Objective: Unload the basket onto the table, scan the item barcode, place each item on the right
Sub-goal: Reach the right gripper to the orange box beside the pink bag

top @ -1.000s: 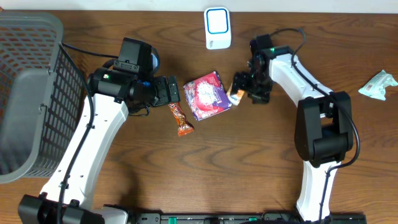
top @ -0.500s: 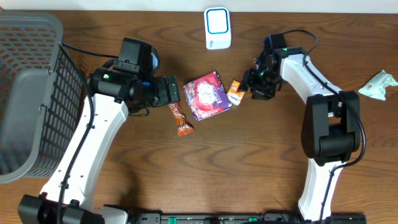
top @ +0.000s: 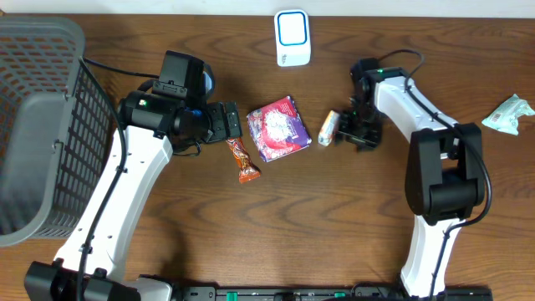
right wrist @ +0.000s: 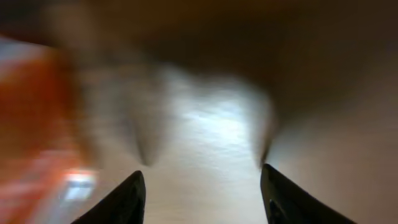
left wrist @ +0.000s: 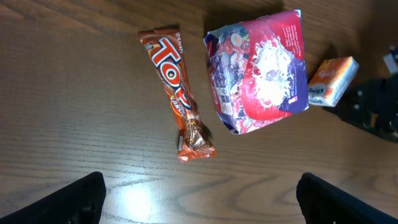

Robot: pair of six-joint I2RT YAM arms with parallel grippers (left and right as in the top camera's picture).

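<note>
Since a second ago, your right gripper has pulled back from the pouch, and the box now lies tipped just right of the pouch, apart from it, with the gripper close against its far side. Its fingers stand partly apart with only bare table between them, and the box is an orange blur off to one side. Your left gripper hangs wide and empty just left of the pouch, near the bar.
</note>
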